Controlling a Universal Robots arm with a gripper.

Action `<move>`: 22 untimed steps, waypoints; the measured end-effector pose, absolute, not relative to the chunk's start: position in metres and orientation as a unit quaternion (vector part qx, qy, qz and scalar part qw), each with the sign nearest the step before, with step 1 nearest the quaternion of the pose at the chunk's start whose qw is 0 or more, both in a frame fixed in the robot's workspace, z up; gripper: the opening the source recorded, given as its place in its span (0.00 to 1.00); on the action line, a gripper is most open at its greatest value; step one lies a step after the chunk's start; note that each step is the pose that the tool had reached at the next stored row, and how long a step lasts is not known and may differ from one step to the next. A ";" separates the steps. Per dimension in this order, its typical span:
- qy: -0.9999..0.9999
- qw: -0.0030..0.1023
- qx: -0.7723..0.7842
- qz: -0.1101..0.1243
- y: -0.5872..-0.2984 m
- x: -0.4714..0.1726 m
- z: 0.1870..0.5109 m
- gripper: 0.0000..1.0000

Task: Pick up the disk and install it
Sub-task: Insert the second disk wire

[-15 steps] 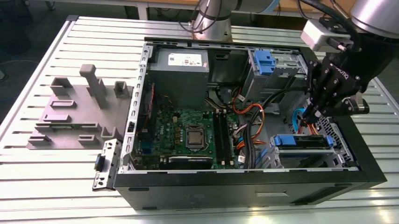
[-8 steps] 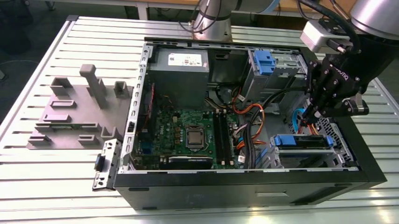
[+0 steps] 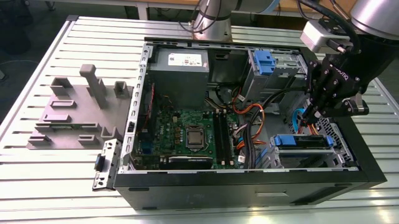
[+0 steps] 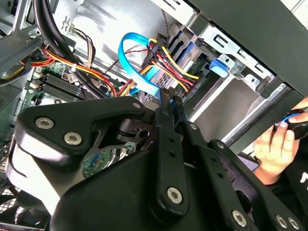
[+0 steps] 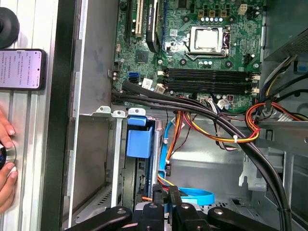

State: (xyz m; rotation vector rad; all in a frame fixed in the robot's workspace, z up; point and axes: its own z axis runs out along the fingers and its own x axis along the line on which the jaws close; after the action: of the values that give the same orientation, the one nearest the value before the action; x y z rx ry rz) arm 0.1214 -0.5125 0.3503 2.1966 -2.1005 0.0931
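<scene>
I am hovering inside the open case [image 3: 367,154], close to its wall on the exterior view's right, cables [image 4: 163,67] crowding my path. The disk [image 5: 139,144] is sitting in its bay, blue rails showing, in the first wrist view; a hand [image 4: 274,151] is appearing in the second. My gripper [image 4: 169,98] is closed, gripping a cable.

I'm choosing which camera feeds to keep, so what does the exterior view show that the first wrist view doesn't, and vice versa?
The exterior view adds the grey moulded fixture on the table, on that view's left of the computer case. The first wrist view adds a phone lying on the table and a person's hand outside the case. Both share the motherboard and the blue-latched drive bay.
</scene>
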 end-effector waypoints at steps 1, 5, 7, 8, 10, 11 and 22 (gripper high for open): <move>-0.690 0.050 0.721 0.030 -0.513 0.121 0.350 0.16; -0.690 0.049 0.722 0.029 -0.517 0.119 0.350 0.16; -0.690 0.048 0.722 0.028 -0.522 0.118 0.349 0.16; -0.690 0.047 0.722 0.027 -0.525 0.118 0.348 0.16; -0.690 0.044 0.722 0.024 -0.529 0.117 0.347 0.16; -0.690 0.041 0.722 0.023 -0.531 0.117 0.346 0.16; -0.691 0.030 0.723 0.012 -0.535 0.116 0.345 0.16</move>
State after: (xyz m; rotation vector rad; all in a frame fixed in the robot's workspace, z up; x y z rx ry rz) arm 0.1161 -0.5350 0.3455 2.2276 -2.1288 0.0379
